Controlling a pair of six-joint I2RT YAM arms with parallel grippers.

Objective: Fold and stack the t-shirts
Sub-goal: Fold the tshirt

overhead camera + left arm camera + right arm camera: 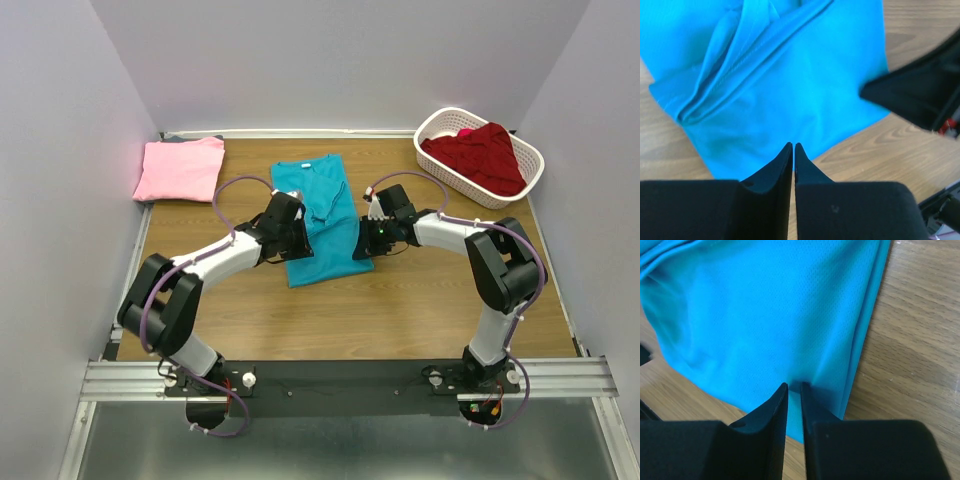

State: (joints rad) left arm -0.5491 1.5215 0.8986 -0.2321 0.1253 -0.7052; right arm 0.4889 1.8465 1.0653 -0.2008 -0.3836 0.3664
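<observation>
While the teal shirt (790, 85) lies under their tips, the left pincer (793, 145) and right pincer (794, 386) are nearly shut. Pinching it? I cannot tell.

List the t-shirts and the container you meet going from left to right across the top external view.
pink t-shirt → teal t-shirt → white slotted basket, with the dark red t-shirt lying in it

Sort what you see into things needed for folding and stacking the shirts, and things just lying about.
Needed: teal shirt, pink shirt, red shirt.
Lying about: white basket holding the red shirt, wooden table.
</observation>
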